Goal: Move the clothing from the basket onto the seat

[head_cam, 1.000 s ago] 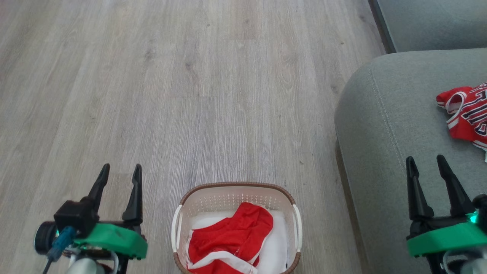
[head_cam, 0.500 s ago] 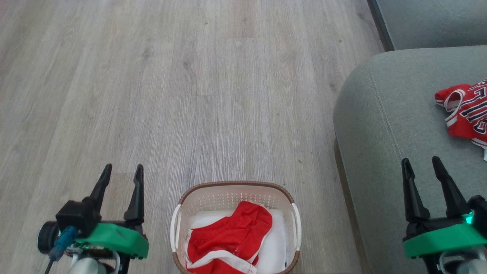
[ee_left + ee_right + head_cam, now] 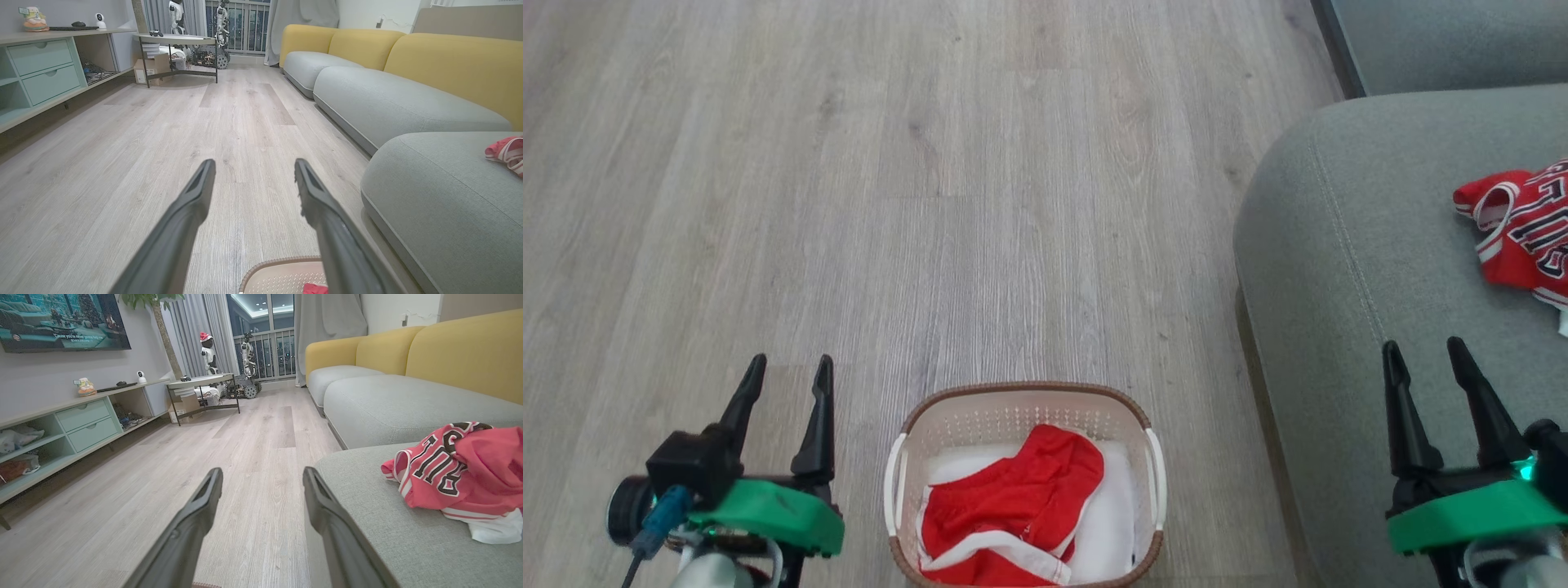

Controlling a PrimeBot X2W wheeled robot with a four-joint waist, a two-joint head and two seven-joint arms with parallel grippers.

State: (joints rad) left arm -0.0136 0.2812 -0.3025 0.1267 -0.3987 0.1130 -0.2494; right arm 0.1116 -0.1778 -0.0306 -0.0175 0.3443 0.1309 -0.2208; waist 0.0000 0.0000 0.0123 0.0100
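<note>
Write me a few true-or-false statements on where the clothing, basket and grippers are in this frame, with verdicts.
1. The red shorts lie inside the basket. True.
2. The jersey lies on the floor. False: it lies on the seat.
3. The left gripper holds the shorts. False: it is open and empty, to the basket's left.
4. The right gripper is open and empty. True.
5. The basket stands on the seat. False: it stands on the wooden floor beside the seat.
</note>
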